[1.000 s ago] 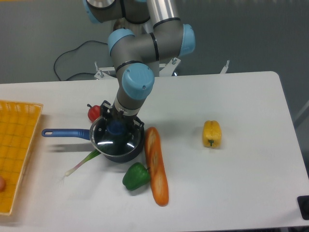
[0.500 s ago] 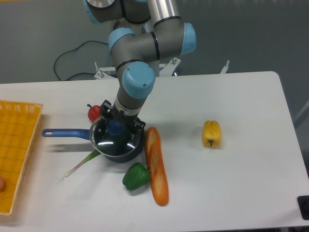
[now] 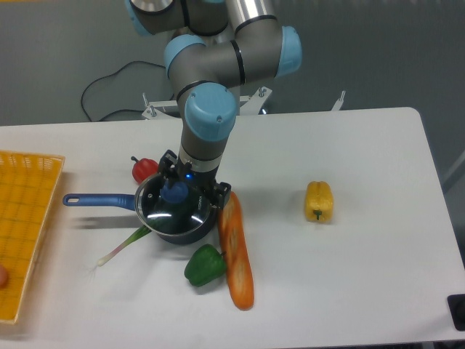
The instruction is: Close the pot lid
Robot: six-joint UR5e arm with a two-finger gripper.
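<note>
Presently: pot lid [image 3: 168,206] seated on pot [image 3: 176,227], worktop [image 3: 349,160]. Hand [image 3: 190,187] just above blue knob [image 3: 174,192]. Gripper: opening.

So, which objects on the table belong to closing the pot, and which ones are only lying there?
Belong to the job:
- small dark saucepan with blue handle
- round glass lid with blue knob, sitting on the pan
- two-finger gripper

Only lying there:
- long orange bread loaf
- green pepper
- yellow pepper
- red pepper
- green onion
- yellow basket

The arm reaches steeply down, its tool [image 3: 179,190] low; it is opening.
</note>
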